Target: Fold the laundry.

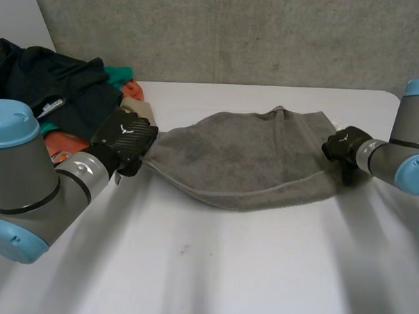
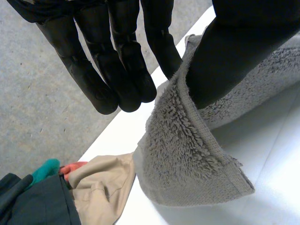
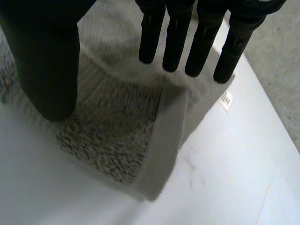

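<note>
A grey towel (image 1: 244, 158) lies spread across the middle of the white table (image 1: 225, 269), its front edge sagging toward me. My left hand (image 1: 123, 136) is at the towel's left corner. In the left wrist view that corner (image 2: 187, 154) stands up off the table, pinched between the thumb (image 2: 234, 47) and the nearest of the straight fingers (image 2: 164, 51). My right hand (image 1: 343, 145) hovers at the towel's right end. Its fingers (image 3: 176, 42) are straight and spread from the thumb (image 3: 47, 61), and the folded towel corner (image 3: 117, 126) lies loose below them.
A pile of laundry (image 1: 52, 94) sits at the back left, with dark, orange, teal and beige pieces. The beige cloth (image 2: 103, 178) lies just beside the towel's left corner. A concrete wall runs behind the table. Bare table stretches in front of the towel.
</note>
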`<control>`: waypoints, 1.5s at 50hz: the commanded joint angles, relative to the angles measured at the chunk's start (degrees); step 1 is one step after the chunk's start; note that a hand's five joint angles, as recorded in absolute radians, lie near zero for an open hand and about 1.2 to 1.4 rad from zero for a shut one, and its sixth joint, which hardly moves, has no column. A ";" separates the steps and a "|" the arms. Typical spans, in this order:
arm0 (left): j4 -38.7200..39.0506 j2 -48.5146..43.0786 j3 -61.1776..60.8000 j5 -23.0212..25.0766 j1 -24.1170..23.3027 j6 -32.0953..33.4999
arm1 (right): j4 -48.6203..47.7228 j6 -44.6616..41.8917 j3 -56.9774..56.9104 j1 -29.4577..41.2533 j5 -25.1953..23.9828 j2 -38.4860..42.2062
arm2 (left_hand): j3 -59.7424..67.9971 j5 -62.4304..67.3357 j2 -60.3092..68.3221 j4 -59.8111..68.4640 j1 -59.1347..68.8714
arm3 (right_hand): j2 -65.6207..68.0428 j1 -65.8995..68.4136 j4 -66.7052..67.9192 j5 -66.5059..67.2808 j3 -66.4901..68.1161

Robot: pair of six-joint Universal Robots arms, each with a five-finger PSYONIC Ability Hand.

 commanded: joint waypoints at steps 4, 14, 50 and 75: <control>-0.32 -3.49 4.49 -0.04 1.33 0.07 | -1.21 -1.39 -0.15 -0.20 1.66 -2.50 | 11.83 13.44 11.32 11.29 13.15 | 48.21 48.16 48.20 48.16 48.26; -6.91 2.74 2.92 -0.83 1.51 -0.54 | -6.31 2.77 30.48 -5.37 -2.11 -29.62 | 11.83 13.44 11.32 11.29 13.15 | 48.21 48.16 48.20 48.16 48.26; 4.37 -12.99 45.16 -6.62 0.01 12.57 | -34.91 15.63 19.38 -3.89 5.43 -30.80 | 11.83 13.44 11.32 11.29 13.15 | 48.21 48.16 48.20 48.16 48.26; 9.87 -10.35 18.49 -3.47 2.39 -0.89 | -43.32 16.73 41.60 -1.86 -2.12 -32.48 | 11.83 13.44 11.32 11.29 13.15 | 48.21 48.16 48.20 48.16 48.26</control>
